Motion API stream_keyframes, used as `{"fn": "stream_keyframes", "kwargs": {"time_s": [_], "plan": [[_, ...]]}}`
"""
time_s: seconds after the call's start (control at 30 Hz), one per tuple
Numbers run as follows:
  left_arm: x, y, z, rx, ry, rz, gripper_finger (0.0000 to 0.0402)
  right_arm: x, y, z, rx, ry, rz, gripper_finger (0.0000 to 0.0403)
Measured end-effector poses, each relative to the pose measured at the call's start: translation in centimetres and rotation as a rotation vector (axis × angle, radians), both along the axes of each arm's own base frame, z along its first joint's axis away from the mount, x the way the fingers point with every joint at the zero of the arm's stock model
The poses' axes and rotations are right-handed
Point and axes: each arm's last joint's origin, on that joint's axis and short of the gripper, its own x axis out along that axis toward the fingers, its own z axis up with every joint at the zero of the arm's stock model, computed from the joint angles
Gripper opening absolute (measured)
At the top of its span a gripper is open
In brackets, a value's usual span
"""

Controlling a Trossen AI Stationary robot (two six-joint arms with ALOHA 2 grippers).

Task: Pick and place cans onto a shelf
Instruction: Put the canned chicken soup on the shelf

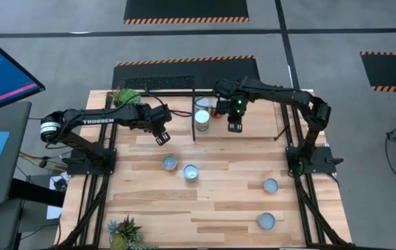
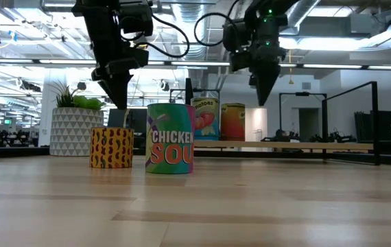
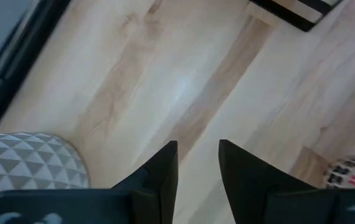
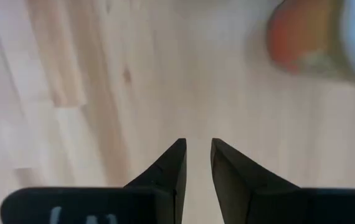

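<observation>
- Pale wood table (image 1: 212, 194) carries four loose cans, the nearest (image 1: 170, 163) just ahead of my left gripper (image 1: 162, 136); others stand on the shelf (image 1: 253, 132).
- Left gripper: narrow gap, empty; I'd centre over that can, then descend straight.
- Right gripper (image 1: 234, 126): narrow, empty, above the shelf.

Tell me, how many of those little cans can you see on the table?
6 clearly: two mid-table, two toward the right front, and two at the shelf, one in front of the other. A third may sit hidden beneath the right arm there.
</observation>
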Motion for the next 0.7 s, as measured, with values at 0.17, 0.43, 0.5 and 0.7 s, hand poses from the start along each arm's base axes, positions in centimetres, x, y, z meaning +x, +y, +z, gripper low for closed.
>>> {"fn": "stream_keyframes", "kwargs": {"time_s": [0.17,0.43,0.5,0.7], "plan": [[0.1,-0.2,0.0,-0.045,-0.013,-0.020,0.0105,0.1,2.2,0.4,0.038,0.047,-0.080,0.0097],[0.4,-1.1,-0.2,-0.209,-0.049,-0.133,0.0105,0.9,6.3,0.9,0.050,0.072,-0.215,0.0097],[0.5,-1.5,-0.2,-0.206,-0.046,-0.158,0.0105,1.0,7.7,1.5,0.032,0.049,-0.252,0.0097],[0.5,-2.3,-0.2,-0.206,-0.025,-0.192,0.0105,3.4,12.7,2.4,0.059,-0.167,-0.288,0.0097]]}}
